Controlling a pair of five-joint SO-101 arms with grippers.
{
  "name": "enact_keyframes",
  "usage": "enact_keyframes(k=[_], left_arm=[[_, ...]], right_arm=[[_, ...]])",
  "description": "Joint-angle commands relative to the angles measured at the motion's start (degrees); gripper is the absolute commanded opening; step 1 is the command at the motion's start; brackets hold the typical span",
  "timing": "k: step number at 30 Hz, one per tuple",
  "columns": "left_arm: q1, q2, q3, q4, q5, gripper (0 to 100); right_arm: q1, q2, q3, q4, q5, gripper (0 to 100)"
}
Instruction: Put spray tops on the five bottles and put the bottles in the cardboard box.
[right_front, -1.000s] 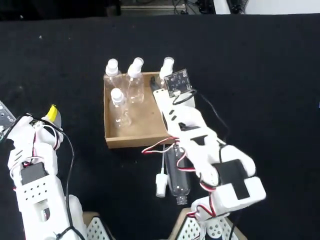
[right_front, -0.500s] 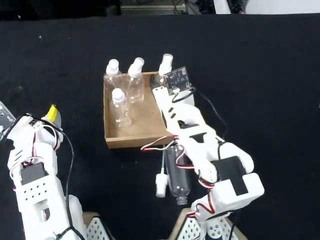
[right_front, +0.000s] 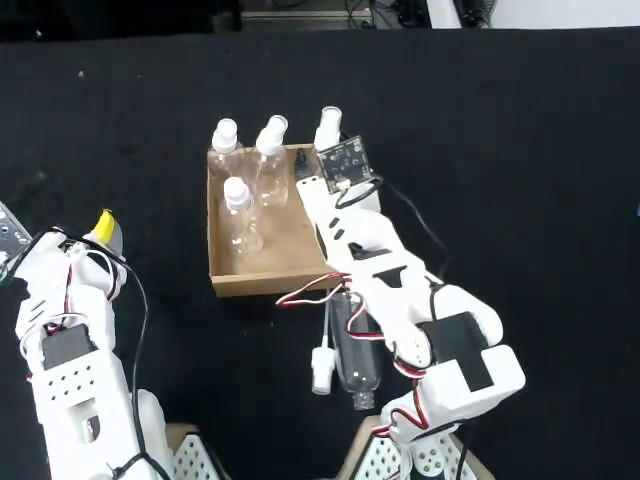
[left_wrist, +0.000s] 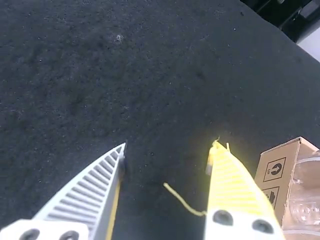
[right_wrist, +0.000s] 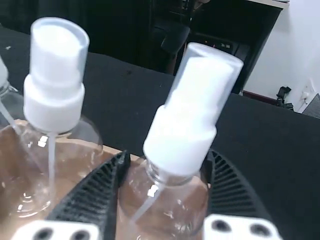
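Note:
A cardboard box (right_front: 270, 280) stands mid-table with three capped clear bottles upright in it (right_front: 226, 140) (right_front: 270, 135) (right_front: 236, 200). My right gripper (right_front: 316, 162) is at the box's far right corner, part open around a fourth capped bottle (right_front: 327, 128). In the right wrist view its black fingers (right_wrist: 95, 195) flank this bottle (right_wrist: 187, 120), which leans slightly; a neighbouring bottle (right_wrist: 52, 90) stands beside it. A capless bottle (right_front: 355, 355) lies on the table in front of the box, with a loose spray top (right_front: 322, 368) next to it. My left gripper (left_wrist: 169, 147) is open over bare cloth at the table's left (right_front: 85, 235).
Black cloth covers the table. The right arm's body and wires stretch over the box's right wall and the lying bottle. The box's corner (left_wrist: 280, 170) lies off to the side of the left gripper. Open cloth lies to the right and far side.
The right gripper has shifted the bottle slightly left and farther back at the box's far right corner. The left arm has not moved.

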Motion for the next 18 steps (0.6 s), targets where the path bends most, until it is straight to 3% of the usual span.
enact_keyframes(k=[1, 5, 10, 18], left_arm=[[-0.31, -1.23, -0.40, -1.32, 0.53, 23], [-0.31, -1.23, -0.40, -1.32, 0.53, 23], [-0.31, -1.23, -0.40, -1.32, 0.44, 23], [-0.31, -1.23, -0.40, -1.32, 0.53, 23]], right_arm=[[-0.97, -0.13, -1.10, -0.88, 0.44, 16.6], [-0.70, -0.13, -1.10, -0.88, 0.44, 17.5], [-1.14, -0.40, -0.13, -0.88, 0.44, 27.5], [-0.79, -6.55, 3.21, -0.88, 0.18, 24.1]])
